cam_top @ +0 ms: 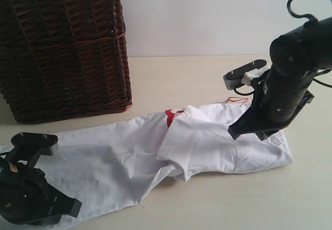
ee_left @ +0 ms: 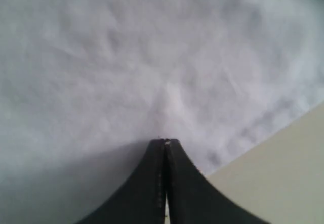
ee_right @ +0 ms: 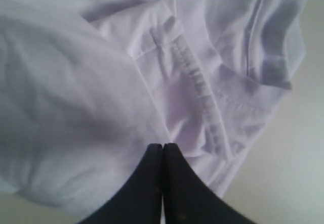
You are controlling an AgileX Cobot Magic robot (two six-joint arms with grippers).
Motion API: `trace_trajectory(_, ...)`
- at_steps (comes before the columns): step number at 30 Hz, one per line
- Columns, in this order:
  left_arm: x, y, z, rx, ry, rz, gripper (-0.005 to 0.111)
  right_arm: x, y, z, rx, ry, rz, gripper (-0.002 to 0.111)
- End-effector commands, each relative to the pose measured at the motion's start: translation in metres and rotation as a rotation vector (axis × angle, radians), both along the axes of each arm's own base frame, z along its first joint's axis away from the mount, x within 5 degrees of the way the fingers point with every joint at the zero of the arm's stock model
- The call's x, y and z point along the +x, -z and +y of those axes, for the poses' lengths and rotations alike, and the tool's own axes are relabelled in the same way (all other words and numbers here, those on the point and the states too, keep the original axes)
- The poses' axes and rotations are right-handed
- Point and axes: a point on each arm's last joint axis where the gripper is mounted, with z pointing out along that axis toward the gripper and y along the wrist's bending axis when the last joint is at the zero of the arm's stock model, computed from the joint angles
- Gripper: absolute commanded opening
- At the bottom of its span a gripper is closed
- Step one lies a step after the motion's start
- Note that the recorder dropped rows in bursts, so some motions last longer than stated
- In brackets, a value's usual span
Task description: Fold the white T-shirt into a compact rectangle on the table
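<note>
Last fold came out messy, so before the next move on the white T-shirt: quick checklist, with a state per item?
1. Left gripper shut: ok. Cloth puckers at its tips, so it looks pinched.
2. Right gripper shut: ok. Whether it pinches cloth: cannot tell.
3. White T-shirt lying flat: not ok. It is a long strip with a bunched, creased fold near the middle, where red lettering peeks out.
4. Shirt fully on the table: cannot tell. Its left end runs under the left arm to the picture's edge.
5. Wicker basket apart from the shirt: ok, though its near corner is close.
</note>
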Motion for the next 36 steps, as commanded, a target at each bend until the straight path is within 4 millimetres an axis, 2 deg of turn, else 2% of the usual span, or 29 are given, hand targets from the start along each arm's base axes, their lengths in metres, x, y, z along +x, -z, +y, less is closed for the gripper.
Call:
trace_trajectory(1,0.001,0.013,0.001,0.037,0.031,0.021,0.0,0.006,0.031,-0.002,-0.014,0.014,0.04,0.0)
trace_trajectory(5,0.004,0.016,0.008,0.053,0.022,0.018,0.0,0.003,0.056,-0.005,-0.046,0.029,0.126,0.0)
trace_trajectory(9,0.01,0.016,0.025,0.061,-0.053,0.027,0.0,-0.009,0.07,-0.016,-0.098,0.067,0.183,0.0)
trace_trajectory(14,0.012,0.021,0.045,0.08,-0.122,-0.008,0.0,-0.026,0.067,-0.039,-0.188,0.192,0.204,0.0)
trace_trajectory(20,0.005,0.026,0.052,0.095,-0.131,-0.027,0.0,-0.037,0.064,-0.034,-0.126,0.181,0.267,0.0)
trace_trajectory(23,0.002,0.021,0.054,0.09,-0.132,-0.076,0.0,-0.033,0.049,-0.03,-0.07,0.177,0.195,0.0)
trace_trajectory(26,0.002,0.007,0.054,0.06,-0.157,-0.157,0.0,-0.028,0.019,-0.026,-0.01,0.168,0.055,0.0)
trace_trajectory(32,0.005,-0.044,0.055,-0.051,-0.233,-0.435,0.0,-0.022,-0.052,-0.023,0.078,0.131,-0.265,0.0)
trace_trajectory(35,0.006,-0.066,0.057,-0.099,-0.273,-0.59,0.0,-0.014,-0.067,-0.019,0.135,0.12,-0.34,0.0)
trace_trajectory(36,0.007,-0.07,0.058,-0.111,-0.288,-0.621,0.0,-0.011,-0.066,-0.016,0.156,0.108,-0.343,0.0)
